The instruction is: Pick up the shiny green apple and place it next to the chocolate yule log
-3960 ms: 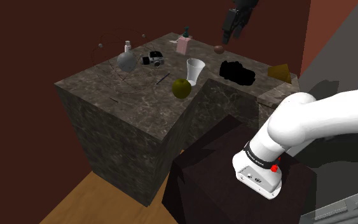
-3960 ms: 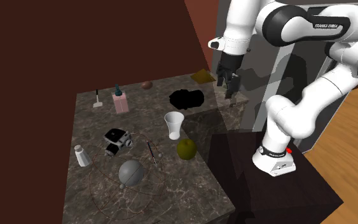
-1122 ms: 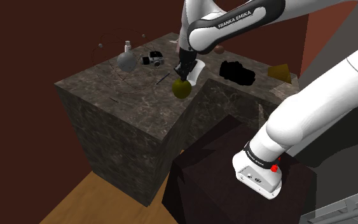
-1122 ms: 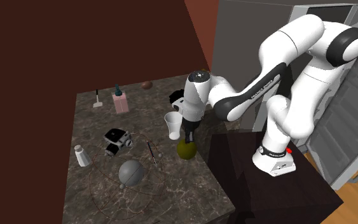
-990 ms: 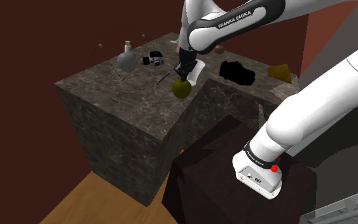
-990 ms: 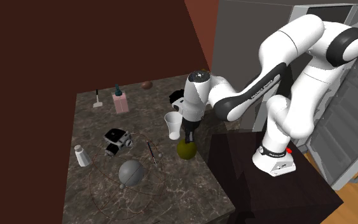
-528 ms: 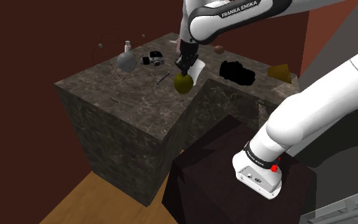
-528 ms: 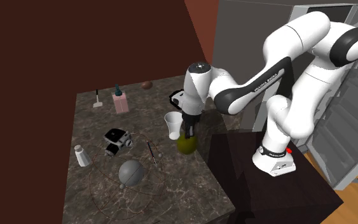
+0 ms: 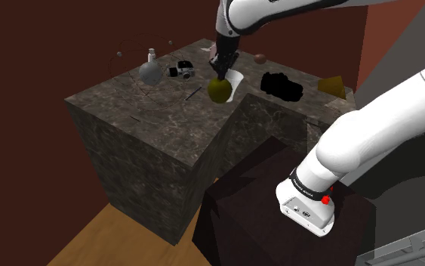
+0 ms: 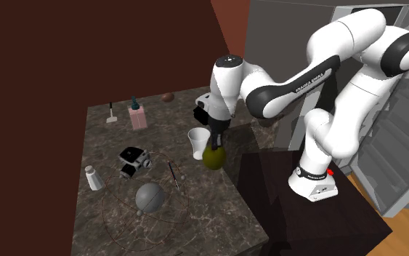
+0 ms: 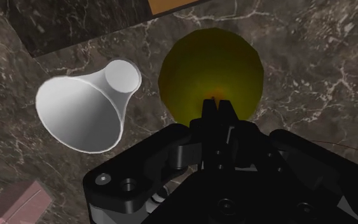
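Gripper [image 9: 220, 78] downward, clamped on apple [image 9: 219, 92]

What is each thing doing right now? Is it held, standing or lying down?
pincer: shut on the apple.
apple: held in the pincer, next to the cup.
cup: standing upright, not held.
pink box: standing upright on the counter.

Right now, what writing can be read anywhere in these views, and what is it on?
"FRANKA EMIKA": on the forearm of the arm.
Lettering on the band at the arm's base: too small to read.
No text on the apple or the cup.
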Robot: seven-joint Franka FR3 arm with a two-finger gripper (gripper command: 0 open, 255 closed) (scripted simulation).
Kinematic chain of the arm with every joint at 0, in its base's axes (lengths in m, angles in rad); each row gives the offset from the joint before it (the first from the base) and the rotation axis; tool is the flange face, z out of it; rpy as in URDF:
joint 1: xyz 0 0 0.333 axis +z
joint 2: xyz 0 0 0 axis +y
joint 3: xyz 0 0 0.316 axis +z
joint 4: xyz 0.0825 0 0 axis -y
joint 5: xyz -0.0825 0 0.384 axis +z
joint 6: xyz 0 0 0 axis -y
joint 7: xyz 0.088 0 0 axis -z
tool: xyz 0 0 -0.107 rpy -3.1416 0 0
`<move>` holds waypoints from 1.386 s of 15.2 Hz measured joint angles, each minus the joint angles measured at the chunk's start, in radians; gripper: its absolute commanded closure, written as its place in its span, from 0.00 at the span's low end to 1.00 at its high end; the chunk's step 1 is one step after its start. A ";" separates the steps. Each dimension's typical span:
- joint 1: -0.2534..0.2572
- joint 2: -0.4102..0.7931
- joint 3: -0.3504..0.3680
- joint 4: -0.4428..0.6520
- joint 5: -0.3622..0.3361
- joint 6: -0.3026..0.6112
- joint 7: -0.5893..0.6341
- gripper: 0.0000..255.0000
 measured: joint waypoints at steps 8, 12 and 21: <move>0.001 -0.023 -0.003 0.086 0.008 -0.108 -0.017 1.00; 0.001 -0.033 -0.005 0.134 0.011 -0.166 -0.025 1.00; -0.008 -0.065 -0.027 0.203 0.011 -0.262 -0.066 1.00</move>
